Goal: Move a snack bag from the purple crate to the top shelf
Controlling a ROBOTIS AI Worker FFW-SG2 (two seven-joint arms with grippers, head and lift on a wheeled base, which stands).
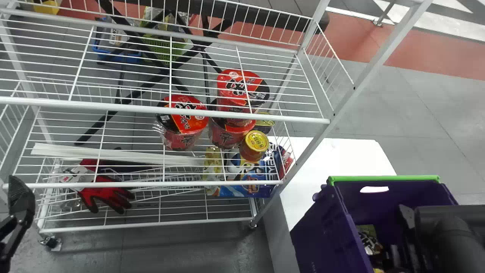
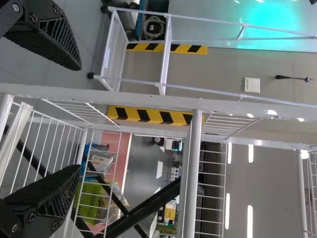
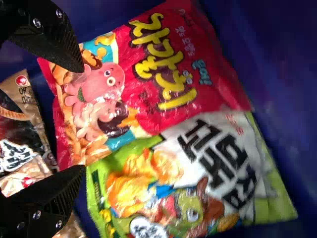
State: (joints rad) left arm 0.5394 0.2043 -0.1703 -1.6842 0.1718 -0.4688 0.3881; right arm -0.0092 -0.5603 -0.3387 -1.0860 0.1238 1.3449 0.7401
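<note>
My right gripper reaches down into the purple crate at the lower right. In the right wrist view, that gripper is open over a red snack bag; a green-and-white snack bag lies against it, and brown bags lie near the fingers. Nothing is held. Whether the fingertips touch the red bag I cannot tell. The upper wire shelf spans the head view's top left. At the left edge stands my left gripper; in its wrist view this gripper is open and holds nothing.
Red noodle cups and a yellow-lidded can stand on the rack below the upper shelf. Lower down are a blue package and red gloves. A slanted white post stands between rack and crate, beside a white table.
</note>
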